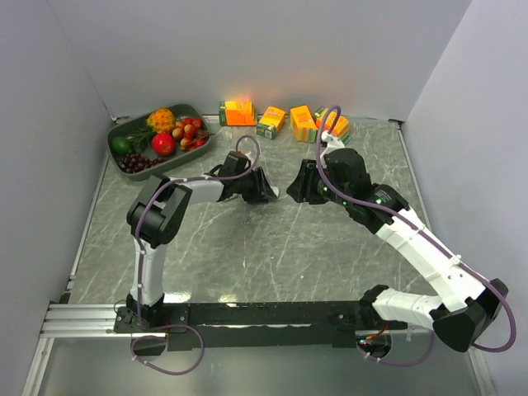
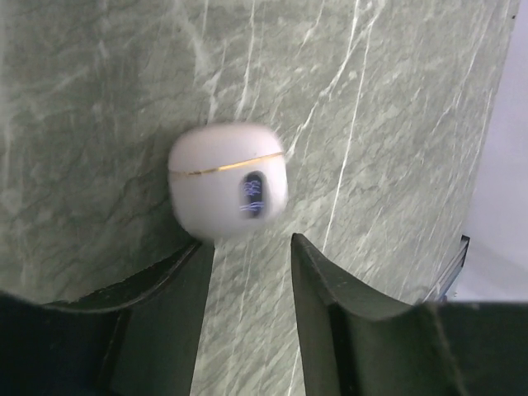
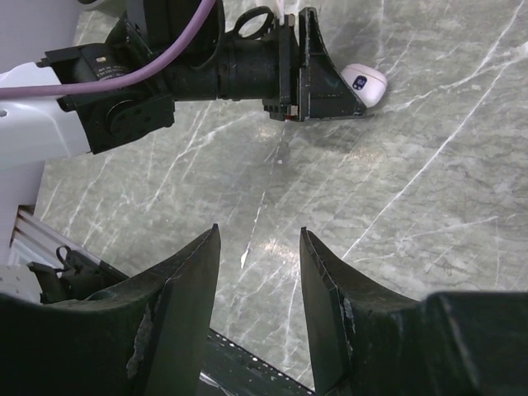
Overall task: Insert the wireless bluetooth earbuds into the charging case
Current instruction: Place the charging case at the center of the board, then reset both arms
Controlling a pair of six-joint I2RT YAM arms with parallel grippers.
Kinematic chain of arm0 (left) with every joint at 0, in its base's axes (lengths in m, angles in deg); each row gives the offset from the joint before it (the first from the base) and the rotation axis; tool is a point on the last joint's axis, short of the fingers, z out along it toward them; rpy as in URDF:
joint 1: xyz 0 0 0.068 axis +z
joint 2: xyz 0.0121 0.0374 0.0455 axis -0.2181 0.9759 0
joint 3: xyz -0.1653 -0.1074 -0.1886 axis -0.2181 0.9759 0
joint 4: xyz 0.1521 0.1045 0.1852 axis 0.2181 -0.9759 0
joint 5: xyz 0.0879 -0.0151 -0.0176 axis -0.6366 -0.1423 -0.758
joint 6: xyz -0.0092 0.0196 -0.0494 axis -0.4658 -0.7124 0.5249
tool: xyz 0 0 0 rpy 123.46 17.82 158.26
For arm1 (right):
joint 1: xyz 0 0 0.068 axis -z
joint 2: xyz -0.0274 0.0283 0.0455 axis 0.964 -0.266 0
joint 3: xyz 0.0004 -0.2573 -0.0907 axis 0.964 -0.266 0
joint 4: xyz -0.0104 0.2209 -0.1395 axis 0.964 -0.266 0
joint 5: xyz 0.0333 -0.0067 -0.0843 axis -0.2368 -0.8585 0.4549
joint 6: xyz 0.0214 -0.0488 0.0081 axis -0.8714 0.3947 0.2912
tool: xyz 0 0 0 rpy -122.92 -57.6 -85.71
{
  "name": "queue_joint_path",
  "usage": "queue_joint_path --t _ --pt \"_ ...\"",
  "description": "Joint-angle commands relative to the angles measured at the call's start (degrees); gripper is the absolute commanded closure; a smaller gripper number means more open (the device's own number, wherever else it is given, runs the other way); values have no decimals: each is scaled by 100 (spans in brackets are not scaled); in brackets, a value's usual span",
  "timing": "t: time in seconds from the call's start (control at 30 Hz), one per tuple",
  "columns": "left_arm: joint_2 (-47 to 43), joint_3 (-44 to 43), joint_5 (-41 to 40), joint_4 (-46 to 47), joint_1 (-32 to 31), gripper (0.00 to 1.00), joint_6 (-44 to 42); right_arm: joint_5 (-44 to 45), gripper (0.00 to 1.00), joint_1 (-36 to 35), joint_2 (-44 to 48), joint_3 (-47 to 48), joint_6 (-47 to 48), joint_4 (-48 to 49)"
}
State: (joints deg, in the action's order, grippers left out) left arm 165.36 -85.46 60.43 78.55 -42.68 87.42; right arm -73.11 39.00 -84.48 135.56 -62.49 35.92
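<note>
The charging case (image 2: 228, 180) is a small, white, rounded case with a thin gold seam and a dark mark on its front. It is shut and lies on the grey marble table. My left gripper (image 2: 250, 241) is open and empty, with its fingertips just short of the case and the case a little left of the gap. In the right wrist view the case (image 3: 364, 82) lies just past the left gripper's fingers (image 3: 326, 82). My right gripper (image 3: 260, 231) is open and empty over bare table, facing the left gripper (image 1: 268, 194). No earbuds are in view.
A dark tray (image 1: 117, 130) of fruit stands at the back left. Several orange juice cartons (image 1: 238, 113) line the back wall. Both arms meet near the table's middle, the right gripper (image 1: 295, 188) close to the left. Walls close in on three sides.
</note>
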Motion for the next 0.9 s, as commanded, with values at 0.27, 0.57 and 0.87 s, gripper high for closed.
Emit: queue_joint_path --t 0.27,0.57,0.87 --pt "-699 683 -555 -891 12 49 -311 -70 48 50 338 -150 -122 260" --pt "-3928 1526 -1345 -1269 -339 1 -978 96 47 50 611 -255 1 339" --pt "-5937 2853 -5237 -1682 -665 4 -1302 756 0 -20 1347 -675 -78 496"
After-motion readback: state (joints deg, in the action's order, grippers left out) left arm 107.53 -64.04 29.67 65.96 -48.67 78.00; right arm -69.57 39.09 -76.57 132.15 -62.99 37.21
